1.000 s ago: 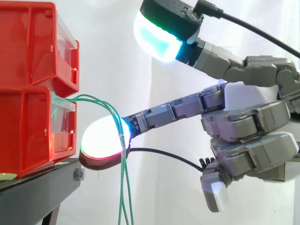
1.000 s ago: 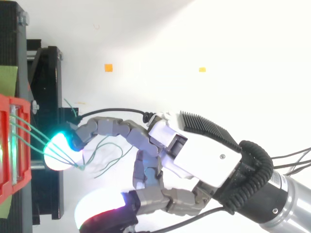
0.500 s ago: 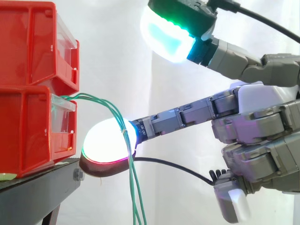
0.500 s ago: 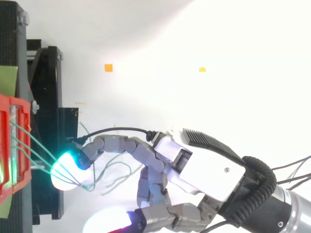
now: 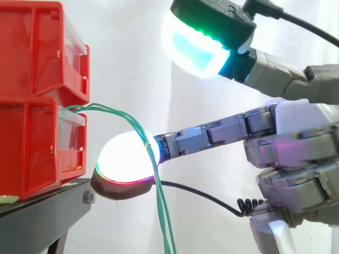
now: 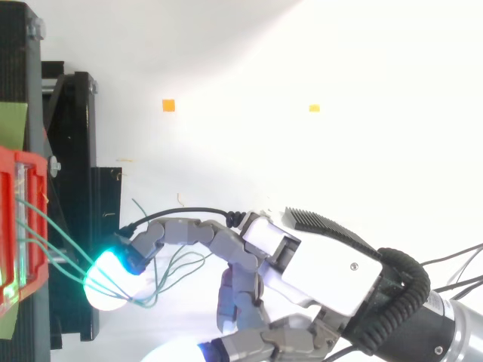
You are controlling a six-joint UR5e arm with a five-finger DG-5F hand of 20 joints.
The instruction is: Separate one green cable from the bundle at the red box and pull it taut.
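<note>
Hard to count the green cables (image 5: 134, 120): they bunch together where they cross the hand (image 6: 324, 260), and in the side view they drop out of frame below it, so I can't tell if one is split off from the rest. The curled fingers lower down are cut off too. The hand is basically open: one finger is stretched out straight, its glowing fingertip (image 5: 126, 161) touching the cables draped across it, while the other lit pad (image 5: 193, 45) sits well above, pinching nothing. The cables run from the red box (image 5: 32, 143) just past that fingertip, on the black stand (image 5: 42, 211).
</note>
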